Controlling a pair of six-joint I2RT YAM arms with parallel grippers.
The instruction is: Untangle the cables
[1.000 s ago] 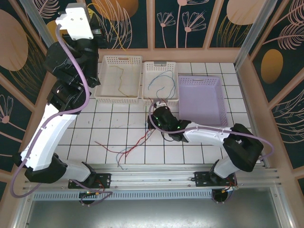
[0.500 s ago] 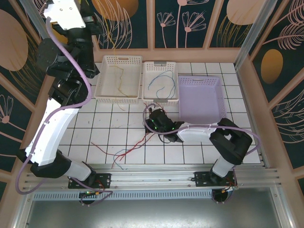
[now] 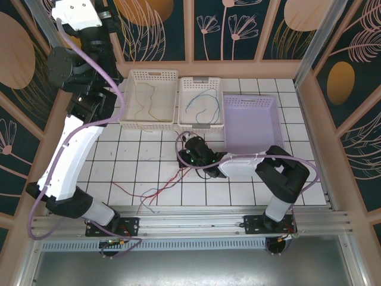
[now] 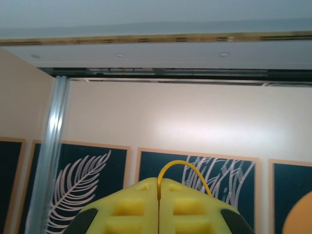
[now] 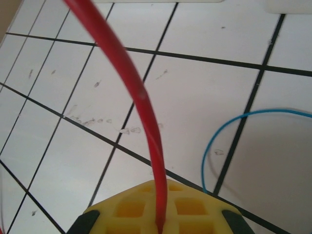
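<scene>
The white tiled table [image 3: 119, 156] bears two white baskets [image 3: 149, 74], a purple basket [image 3: 250, 99], and loose red and blue cables [image 3: 156, 193].

A white tiled tabletop [image 3: 149, 158], gridded in black, sits inside wood-framed panels [image 3: 238, 27] of dark blue printed with pale leaves and orange discs. Beyond, a cream wall [image 4: 195, 122] rises to a ceiling [image 4: 170, 48] with two recessed lights [image 4: 119, 55].

White baskets [image 3: 153, 73], purple basket [image 3: 253, 128], tiled table [image 3: 125, 161]
</scene>
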